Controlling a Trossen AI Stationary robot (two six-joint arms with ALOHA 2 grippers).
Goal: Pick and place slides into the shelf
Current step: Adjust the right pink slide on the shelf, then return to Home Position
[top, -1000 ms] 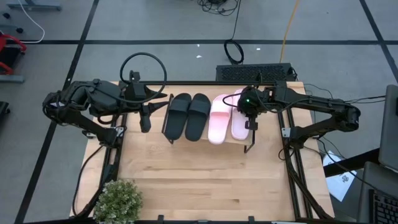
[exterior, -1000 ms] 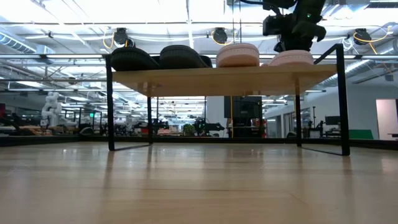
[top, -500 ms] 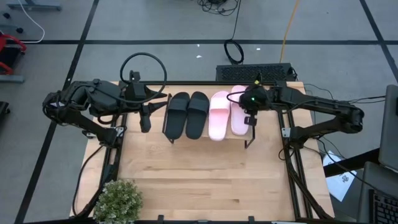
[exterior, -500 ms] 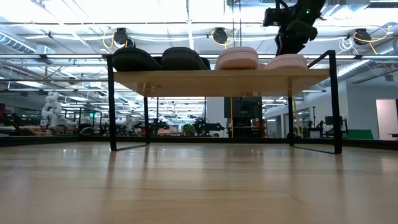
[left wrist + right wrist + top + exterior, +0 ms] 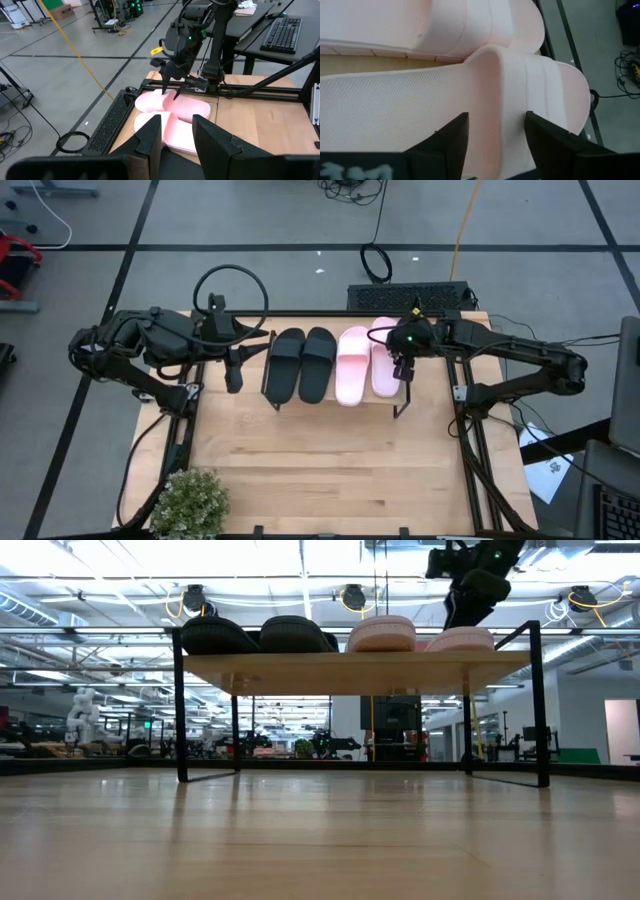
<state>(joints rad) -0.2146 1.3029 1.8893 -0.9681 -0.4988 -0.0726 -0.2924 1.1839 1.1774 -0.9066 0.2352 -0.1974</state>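
Right tool [image 5: 404, 370] open, fingers [image 5: 451, 140] spread along the outer pink slide's [image 5: 384, 360] length, hovering just above it without gripping; seen in the right half of the high view, at the shelf's right end. In the left wrist view, same tool [image 5: 170, 88] poised with parted tips over the far pink slide [image 5: 175, 104]. In the low view, tool [image 5: 468, 602] hanging at upper right, just over the rightmost slide [image 5: 459, 639].

Outward from there: second pink slide [image 5: 352, 366] just beside the first, touching along the edges. Black pair next, one slide [image 5: 318, 364] beside the pink, the other [image 5: 284, 365] at the shelf's left end. All four lying in a row on the shelf [image 5: 355, 664], toes toward the frame's top in the high view.

Left tool [image 5: 233, 371] left of the shelf, apart from the slides, partly open, holding nothing.

Shelf standing on the tabletop [image 5: 320, 470]; small plant [image 5: 189, 499] at the lower left corner.
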